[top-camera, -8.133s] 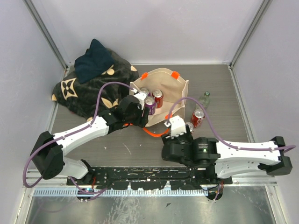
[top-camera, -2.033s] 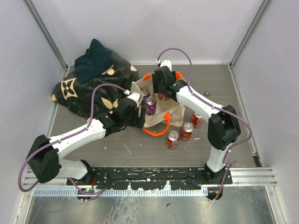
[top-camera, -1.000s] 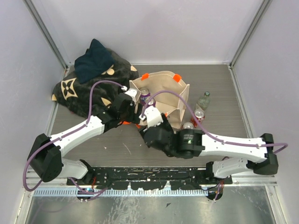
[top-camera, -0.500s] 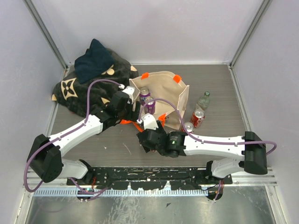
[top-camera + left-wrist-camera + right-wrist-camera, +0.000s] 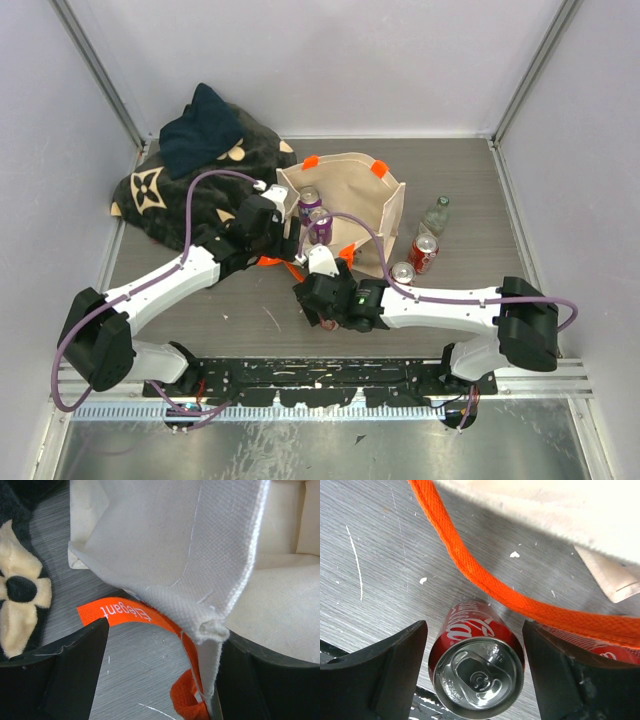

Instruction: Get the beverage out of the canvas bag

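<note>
Beverage (image 5: 477,667) inside right pincer (image 5: 474,647), seemingly ungripped

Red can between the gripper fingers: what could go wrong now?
1. The red can stands upright, close inside the open right gripper; a crooked pull away could knock it over and send it rolling.
2. The orange strap lies right beside that can; it might catch on the gripper and tug the bag, tipping the cans inside.
</note>
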Motion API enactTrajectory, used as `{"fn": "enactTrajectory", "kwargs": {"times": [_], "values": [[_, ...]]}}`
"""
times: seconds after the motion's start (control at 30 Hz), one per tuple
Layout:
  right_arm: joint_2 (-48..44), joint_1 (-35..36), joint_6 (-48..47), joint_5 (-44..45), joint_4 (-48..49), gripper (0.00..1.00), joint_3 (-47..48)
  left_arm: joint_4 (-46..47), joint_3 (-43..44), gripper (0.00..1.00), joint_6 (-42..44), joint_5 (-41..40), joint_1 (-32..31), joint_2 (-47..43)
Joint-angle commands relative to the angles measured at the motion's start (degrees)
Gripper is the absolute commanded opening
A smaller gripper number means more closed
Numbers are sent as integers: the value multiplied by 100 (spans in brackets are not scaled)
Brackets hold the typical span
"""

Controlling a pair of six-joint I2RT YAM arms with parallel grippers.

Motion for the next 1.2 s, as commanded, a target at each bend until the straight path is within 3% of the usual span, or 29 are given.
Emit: {"fn": "enactTrajectory", "kwargs": {"times": [0.0, 0.2, 0.37, 0.53, 0.73, 0.93, 1.17], "values": [[-109, 138, -95, 573, -119, 84, 570, 81, -62, 87, -33, 68, 30, -53], [-469, 225, -636, 1057, -746, 89, 1626, 67, -100, 87, -52, 84, 30, -146], [-754, -46, -1100, 1431, -745, 85, 2318, 69, -110, 87, -95, 114, 23, -207], [-626, -1257, -1318, 729, -472, 78, 2706, 82, -148, 87, -145, 116, 26, -253], [175, -2465, -1556, -555, -348, 78, 3122, 46, -254, 85, -241, 120, 26, -366], [858, -2815, -1860, -1263, -52, 90, 3124, -46, -320, 77, -287, 62, 28, -411], [1513, -2946, -1970, -1562, 226, 95, 3156, -41, -279, 76, -304, 54, 22, -409]]}}
